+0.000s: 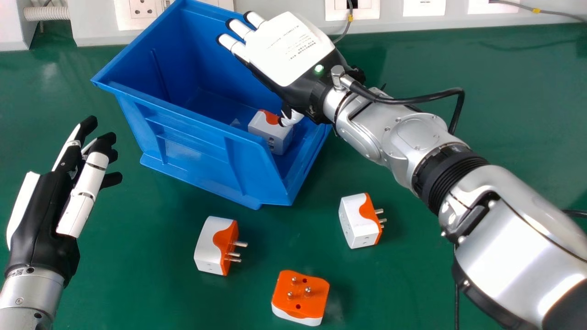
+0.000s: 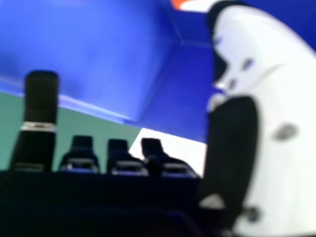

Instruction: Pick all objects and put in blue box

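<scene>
My right hand (image 1: 289, 50) is over the back right part of the blue box (image 1: 183, 123), fingers straight, its thumb low beside a white-and-orange plug adapter (image 1: 271, 133) inside. Whether thumb and adapter touch I cannot tell. Three more adapters lie on the green table: one (image 1: 213, 245) in front of the box, one (image 1: 360, 221) to the right, one (image 1: 300, 297) nearest me, prongs up. Open and empty, my left hand (image 1: 50, 201) rests at the left. In the right hand view, the right hand (image 2: 269, 123) shows its thumb against the box's blue wall (image 2: 98, 54), with an adapter's edge (image 2: 190, 4) beyond.
Along the back edge of the green table (image 1: 151, 284) runs a pale panel with wall sockets (image 1: 141, 9) and thin cables. A black cable (image 1: 451, 110) loops from my right wrist. The box's raised rim stands between the inside adapter and the front ones.
</scene>
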